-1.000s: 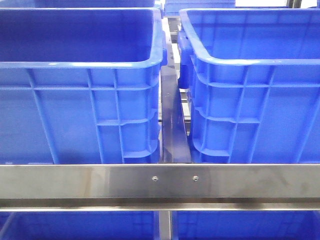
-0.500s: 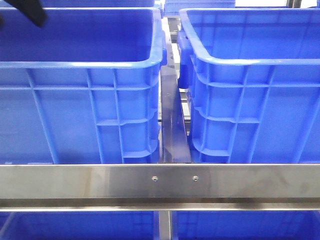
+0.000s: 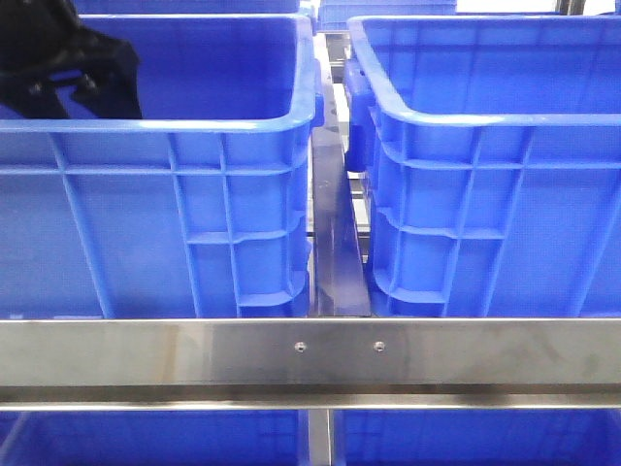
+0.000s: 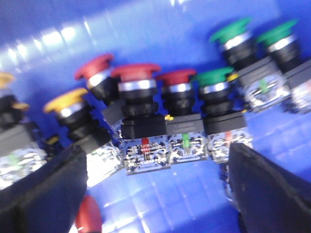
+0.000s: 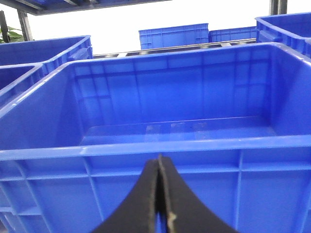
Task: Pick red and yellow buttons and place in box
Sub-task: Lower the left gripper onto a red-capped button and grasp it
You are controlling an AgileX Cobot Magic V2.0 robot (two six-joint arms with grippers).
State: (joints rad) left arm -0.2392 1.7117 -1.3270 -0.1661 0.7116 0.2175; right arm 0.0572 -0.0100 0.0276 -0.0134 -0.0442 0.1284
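Note:
In the left wrist view, push buttons lie in a row on the floor of a blue crate point(image 4: 184, 199). Three have red caps point(image 4: 136, 73), one has a yellow cap point(image 4: 65, 99), and three have green caps point(image 4: 211, 75). Another red cap point(image 4: 90, 216) shows beside the left finger point(image 4: 39, 194). My left gripper point(image 4: 155, 194) is open and empty, close above the row, its fingers either side of the middle buttons. My right gripper point(image 5: 159, 194) is shut and empty, in front of an empty blue crate point(image 5: 165, 145). In the front view, the left arm point(image 3: 68, 68) reaches down into the left crate point(image 3: 155, 126).
Two tall blue crates stand side by side, the right one point(image 3: 485, 121) across a narrow gap with a metal rail point(image 3: 335, 252). A steel bar point(image 3: 310, 349) runs across the front. More blue crates point(image 5: 172, 35) stand behind. A further yellow cap point(image 4: 5, 77) shows at the picture's edge.
The left arm has come into the front view from the top left and moved down and right into the left crate. The crates have not moved.

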